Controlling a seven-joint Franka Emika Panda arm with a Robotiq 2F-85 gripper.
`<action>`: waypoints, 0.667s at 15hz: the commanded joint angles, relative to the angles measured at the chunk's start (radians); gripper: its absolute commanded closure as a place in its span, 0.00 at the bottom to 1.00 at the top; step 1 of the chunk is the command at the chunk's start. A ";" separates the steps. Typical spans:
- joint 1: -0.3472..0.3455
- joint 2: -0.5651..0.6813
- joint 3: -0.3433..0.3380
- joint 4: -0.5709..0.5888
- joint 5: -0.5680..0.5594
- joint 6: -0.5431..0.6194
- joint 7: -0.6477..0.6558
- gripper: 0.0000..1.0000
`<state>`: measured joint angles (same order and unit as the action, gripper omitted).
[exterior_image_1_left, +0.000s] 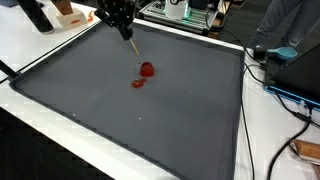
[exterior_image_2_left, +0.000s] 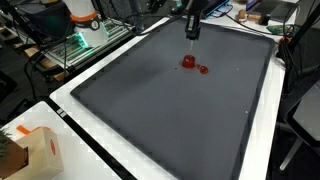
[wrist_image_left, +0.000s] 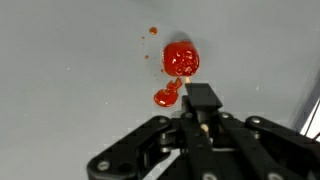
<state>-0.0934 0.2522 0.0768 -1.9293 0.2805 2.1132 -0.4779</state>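
Observation:
My gripper (exterior_image_1_left: 123, 28) hangs over the far part of a dark grey mat (exterior_image_1_left: 120, 125) and is shut on a thin light-coloured stick (exterior_image_1_left: 130, 45) that points down at the mat. The stick's tip stays just above the surface, a little short of a round red blob (exterior_image_1_left: 147, 70) with a smaller red smear (exterior_image_1_left: 138, 83) beside it. In the wrist view the closed fingertips (wrist_image_left: 203, 97) sit just below the blob (wrist_image_left: 180, 58) and next to the smear (wrist_image_left: 165, 97). The gripper (exterior_image_2_left: 192, 28) and the blob (exterior_image_2_left: 188, 62) show in both exterior views.
The mat (exterior_image_2_left: 150, 120) lies on a white table (exterior_image_1_left: 40, 125). Cables (exterior_image_1_left: 270, 85) and blue gear (exterior_image_1_left: 290, 55) lie along one side. A cardboard box (exterior_image_2_left: 35, 152) stands at a table corner. Electronics (exterior_image_2_left: 85, 30) stand past the mat's far edge.

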 joint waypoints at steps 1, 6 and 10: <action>0.029 -0.043 -0.015 -0.013 -0.058 -0.023 0.068 0.97; 0.050 -0.068 -0.014 -0.011 -0.096 -0.027 0.126 0.97; 0.063 -0.075 -0.013 -0.009 -0.113 -0.029 0.154 0.97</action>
<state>-0.0488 0.1978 0.0763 -1.9293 0.2016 2.1099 -0.3629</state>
